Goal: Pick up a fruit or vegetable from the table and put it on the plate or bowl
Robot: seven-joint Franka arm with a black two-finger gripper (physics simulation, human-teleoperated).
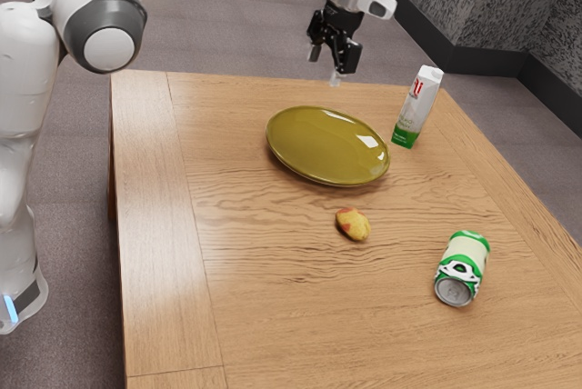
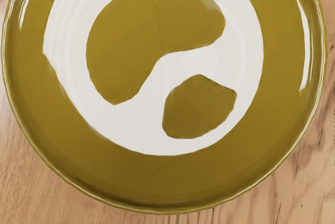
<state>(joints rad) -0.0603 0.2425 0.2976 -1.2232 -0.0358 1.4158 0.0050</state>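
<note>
A small yellow-and-red fruit [image 1: 353,224] lies on the wooden table, a little in front of the olive-green plate [image 1: 327,144]. My black gripper [image 1: 333,60] hangs high above the plate's far edge, well away from the fruit, with its fingers open and nothing between them. Seen from the hand, the glossy plate [image 2: 52,130] lies directly below with bright reflections on its surface, and nothing rests on it.
A white and green carton [image 1: 417,106] stands upright to the exterior view's right of the plate. A green and white can [image 1: 461,267] lies on its side near the table's front right. Bare wood [image 1: 255,298] stretches across the front and the exterior view's left.
</note>
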